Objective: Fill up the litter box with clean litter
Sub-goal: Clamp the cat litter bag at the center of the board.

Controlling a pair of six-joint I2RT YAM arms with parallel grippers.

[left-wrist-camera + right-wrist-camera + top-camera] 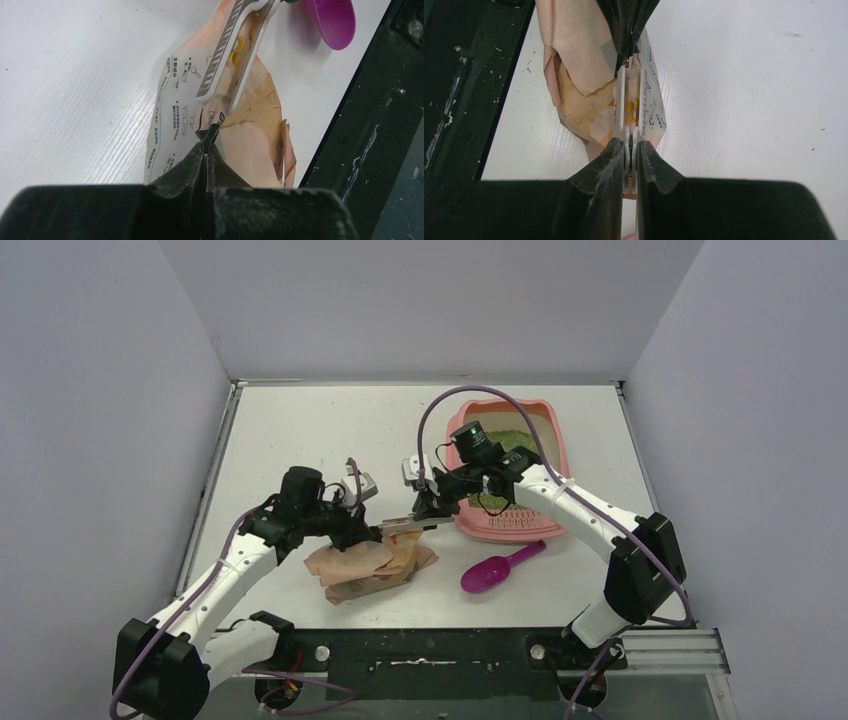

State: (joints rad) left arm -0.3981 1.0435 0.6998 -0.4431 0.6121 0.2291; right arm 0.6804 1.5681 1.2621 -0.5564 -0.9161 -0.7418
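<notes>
Over at the far right of the table (300,440), the litter box (505,524) has green litter (512,437) in it. Nearer the front, the left gripper (209,142) pinches a peach bag (360,568), and the right gripper (630,150) clamps its white clip (622,100).

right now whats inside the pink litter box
Green litter shows in the far part of the litter box. The right arm reaches across its middle, so whether litter covers the floor there cannot be seen.
</notes>
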